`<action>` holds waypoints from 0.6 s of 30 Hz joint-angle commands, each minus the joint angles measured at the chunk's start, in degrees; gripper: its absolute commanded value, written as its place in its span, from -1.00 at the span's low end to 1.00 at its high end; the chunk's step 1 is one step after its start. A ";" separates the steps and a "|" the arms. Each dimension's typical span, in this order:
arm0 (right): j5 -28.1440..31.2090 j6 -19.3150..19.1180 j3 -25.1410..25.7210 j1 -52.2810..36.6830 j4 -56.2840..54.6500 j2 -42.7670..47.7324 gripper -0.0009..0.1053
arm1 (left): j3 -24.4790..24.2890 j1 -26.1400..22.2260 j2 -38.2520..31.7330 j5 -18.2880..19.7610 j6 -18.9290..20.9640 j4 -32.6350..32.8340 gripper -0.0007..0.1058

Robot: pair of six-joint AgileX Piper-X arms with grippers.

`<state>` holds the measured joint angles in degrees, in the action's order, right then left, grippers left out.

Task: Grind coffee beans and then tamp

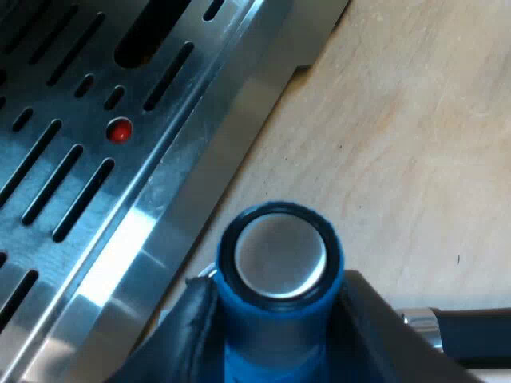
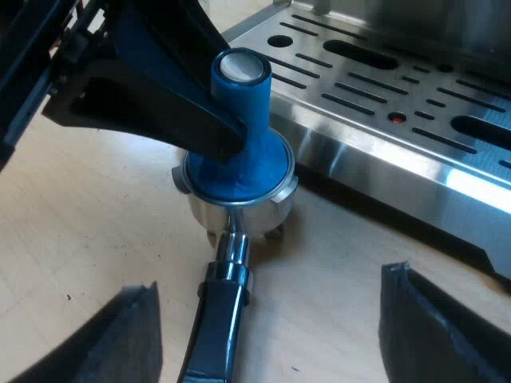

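Black fingers of the left claw pinch the tamper by its blue stem, one on each side, partway down and below the round metal cap on its top. From the right wrist, the tamper's wide blue foot sits inside the bowl of the metal holder, upright or very nearly so. The holder rests loose on the wooden desk, just beside the front edge of the espresso machine's slotted steel tray. The holder's dark handle runs from the bowl toward the right claw, whose two fingers are spread wide and grip nothing. They hover to either side of the handle's line, near it but apart from it. I judge the tamper to be stiff and fairly solid. Its round stem could turn or slip in a two-finger pinch, so a firm hold on the stem with a straight downward push seems right. The holder looks heavy and rigid, but it is unfixed on a smooth desk. A tilted push could rock it or make it skid toward the tray. The handle looks like the natural place for the right claw to take hold and steady it, since it is long and easy to close on. Whether grounds lie under the foot is hidden.
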<state>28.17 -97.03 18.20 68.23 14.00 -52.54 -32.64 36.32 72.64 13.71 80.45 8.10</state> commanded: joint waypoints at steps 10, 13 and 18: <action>-0.12 -0.75 0.01 -0.03 0.73 -0.01 0.16 | 6.21 0.17 -0.15 -0.23 -0.34 -1.43 -0.59; -0.12 -0.75 0.01 -0.03 0.73 -0.01 0.16 | 8.07 0.17 -0.15 -0.23 -0.34 -2.28 -0.59; -0.12 -0.75 0.01 -0.03 0.73 -0.01 0.16 | 9.52 0.17 -0.15 -0.23 -0.34 -2.42 -0.59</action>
<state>28.17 -97.03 18.20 68.23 14.00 -52.54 -25.03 36.32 71.30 13.83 80.36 -0.34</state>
